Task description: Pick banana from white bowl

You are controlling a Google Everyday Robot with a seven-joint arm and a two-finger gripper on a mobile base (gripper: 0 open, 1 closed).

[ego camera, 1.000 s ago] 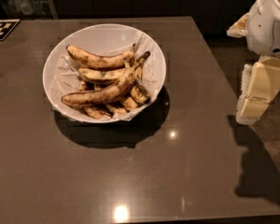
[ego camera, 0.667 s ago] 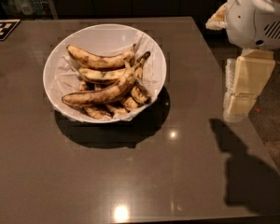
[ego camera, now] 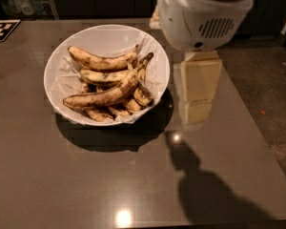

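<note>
The white bowl sits on the dark table, left of centre, lined with crinkled white paper. It holds several spotted bananas. The banana, the longest one, lies across the front of the pile from lower left up to a stem right of the pile's middle. My gripper hangs from the white arm housing just right of the bowl, over the table, apart from the bananas. It shows as a cream block.
The dark table extends in front and to the left. A black-and-white marker tag lies at the far left edge. The table's right edge borders a speckled floor.
The arm and gripper have moved left from the table's right edge to just beside the bowl's right rim. The bowl and bananas have not moved.
</note>
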